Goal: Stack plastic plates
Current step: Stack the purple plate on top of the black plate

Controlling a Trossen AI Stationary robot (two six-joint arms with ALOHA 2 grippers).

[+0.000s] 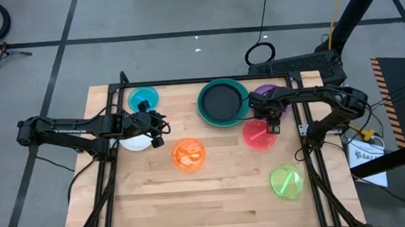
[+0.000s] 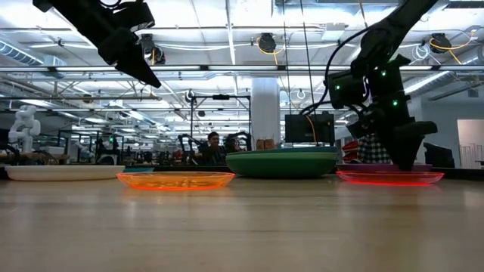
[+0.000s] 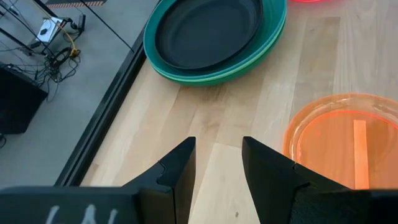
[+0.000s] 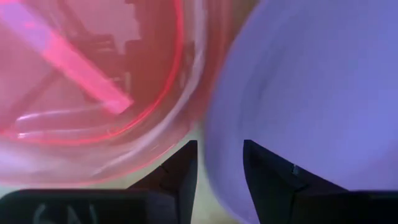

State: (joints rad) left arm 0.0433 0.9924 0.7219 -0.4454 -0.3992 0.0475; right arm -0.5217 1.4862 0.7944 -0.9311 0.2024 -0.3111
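We have the right gripper (image 1: pixel 271 125) down low between the pink plate (image 1: pixel 260 135) and the purple plate (image 1: pixel 267 93), fingers apart and empty, the purple rim lying just in front of them, probably lining up for a grab. The left gripper (image 1: pixel 155 124) hangs released above the counter (image 1: pixel 222 191), near the white plate (image 1: pixel 134 142).

Beneath the left gripper (image 1: pixel 162 127) and the right gripper (image 1: pixel 271 126), a pale wooden table (image 1: pixel 222 184) edged by a black frame (image 1: pixel 186 81). Beyond the right gripper, off the table's far edge, a coiled black cable (image 1: pixel 260 53) on grey floor (image 1: pixel 181 15) crossed by dark tape lines. Far behind, between the two grippers in the low view, seated people (image 2: pixel 214 142).
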